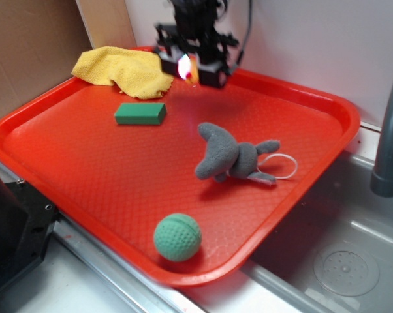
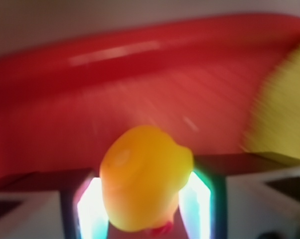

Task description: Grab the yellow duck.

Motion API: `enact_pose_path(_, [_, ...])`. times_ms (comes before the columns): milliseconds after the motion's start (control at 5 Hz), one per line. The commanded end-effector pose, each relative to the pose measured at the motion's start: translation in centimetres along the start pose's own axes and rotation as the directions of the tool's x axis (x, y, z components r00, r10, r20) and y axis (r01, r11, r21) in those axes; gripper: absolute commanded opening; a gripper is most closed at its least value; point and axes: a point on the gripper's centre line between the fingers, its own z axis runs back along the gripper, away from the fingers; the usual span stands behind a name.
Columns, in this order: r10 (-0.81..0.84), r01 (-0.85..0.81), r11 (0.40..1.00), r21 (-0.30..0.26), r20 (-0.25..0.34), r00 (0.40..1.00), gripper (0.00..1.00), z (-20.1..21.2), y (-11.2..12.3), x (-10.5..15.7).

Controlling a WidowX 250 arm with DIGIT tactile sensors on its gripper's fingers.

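Note:
The yellow duck (image 2: 145, 179) fills the lower middle of the wrist view, pinched between my two glowing fingers (image 2: 90, 209), with a bit of orange beak at the bottom. My gripper (image 2: 144, 211) is shut on it. In the exterior view the gripper (image 1: 190, 67) hangs at the far side of the red tray (image 1: 327, 104), slightly above its floor and blurred by motion, with the duck (image 1: 192, 70) showing as a small yellow-orange spot between the fingers.
A yellow terry cloth (image 1: 121, 70) lies in the tray's far left corner, just left of the gripper. A green block (image 1: 140, 113), a grey plush toy (image 1: 232, 156) and a green ball (image 1: 177, 237) lie on the tray. A sink and grey faucet (image 1: 391, 137) stand right.

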Motion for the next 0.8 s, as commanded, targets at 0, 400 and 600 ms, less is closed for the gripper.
enact_pose_path(0, [0.029,-0.025,0.997,-0.074,0.045,0.999,0.00,9.2,1.8,-4.2])
enact_pose_path(400, [0.006,-0.004,0.995,-0.097,0.022,1.000,0.00,12.4,3.0,-9.5])
enact_pose_path(600, [0.015,-0.010,0.995,-0.101,0.045,0.999,0.00,13.0,3.7,-11.2])
